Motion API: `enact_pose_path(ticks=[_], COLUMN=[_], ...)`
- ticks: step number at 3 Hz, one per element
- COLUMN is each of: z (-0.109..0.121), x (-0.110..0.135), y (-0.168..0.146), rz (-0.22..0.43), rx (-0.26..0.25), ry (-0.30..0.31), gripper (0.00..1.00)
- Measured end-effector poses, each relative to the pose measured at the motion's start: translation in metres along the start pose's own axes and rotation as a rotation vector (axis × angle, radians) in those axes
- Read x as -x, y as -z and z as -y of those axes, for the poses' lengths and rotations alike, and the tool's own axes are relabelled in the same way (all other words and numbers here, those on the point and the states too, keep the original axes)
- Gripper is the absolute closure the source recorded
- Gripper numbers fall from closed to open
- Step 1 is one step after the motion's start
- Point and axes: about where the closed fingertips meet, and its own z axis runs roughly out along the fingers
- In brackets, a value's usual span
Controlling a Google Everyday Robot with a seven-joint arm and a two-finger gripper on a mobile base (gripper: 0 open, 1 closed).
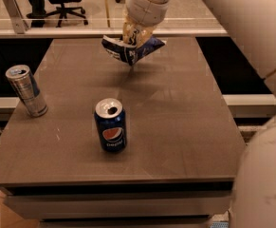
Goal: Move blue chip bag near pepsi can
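Camera view: your gripper (135,38) is clamped on the blue chip bag (123,51), holding it over the far end of the table (185,113). The pepsi can (110,131) stands upright well apart, nearer the front; a slim silver can (27,90) stands at the left edge.
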Motion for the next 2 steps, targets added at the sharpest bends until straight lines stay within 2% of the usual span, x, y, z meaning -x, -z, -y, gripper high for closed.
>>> enact_pose_path(ticks=[2], z=[-0.028], x=[0.052], y=[0.017], rz=[0.048], rx=[0.024], ry=[-0.043], gripper=[1.0])
